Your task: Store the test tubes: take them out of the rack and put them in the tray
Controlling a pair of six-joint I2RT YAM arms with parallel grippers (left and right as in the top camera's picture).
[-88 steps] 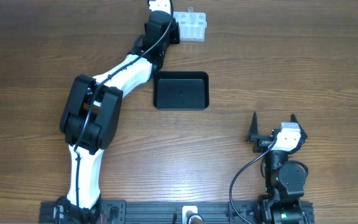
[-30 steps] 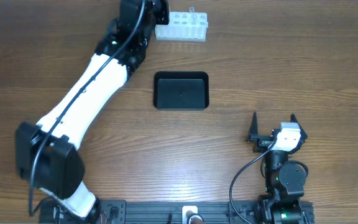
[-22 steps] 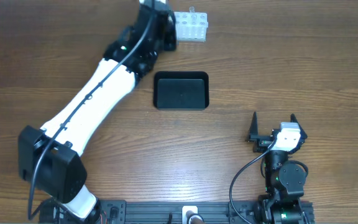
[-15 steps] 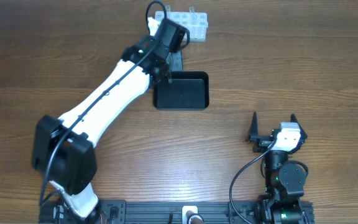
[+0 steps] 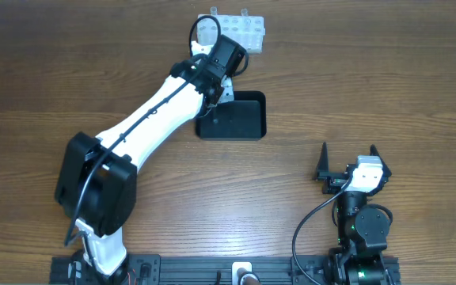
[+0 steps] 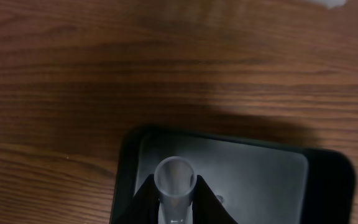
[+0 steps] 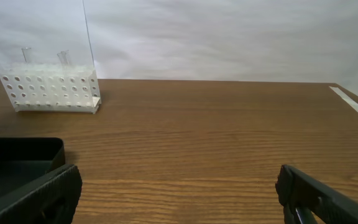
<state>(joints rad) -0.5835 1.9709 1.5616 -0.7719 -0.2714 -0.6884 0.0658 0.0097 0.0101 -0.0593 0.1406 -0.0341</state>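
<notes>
chg: a few s back the l arm was up at the rack [image 5: 240, 32], just past the tray's far edge. since then it has swung back, and the left gripper [image 6: 176, 202] now hangs over the tray [image 6: 260, 180], inside the rim at its left end, on the side nearest the rack.

meaning: one test tube [image 6: 175, 177] is out of the rack and carried to the drop spot. pick step done for this tube, release not yet done. i judge it an early tube, since the tray floor looks bare black in top view. at least two more tubes [image 7: 63, 57] stand up out of the rack beyond the tray.

l arm pose: stretched diagonally from its base up to the tray's left end, wrist pointing down. claw is clamped on the tube, a finger on each side just under the open mouth. tube is upright, mouth toward the wrist cam, above the tray floor (can't tell how high).

r arm: folded close to its base, well apart from the tray on the base side. right gripper [image 5: 347, 168] is spread wide with nothing between the fingers, facing toward the tray and rack across the wood table [image 5: 370, 79].
</notes>
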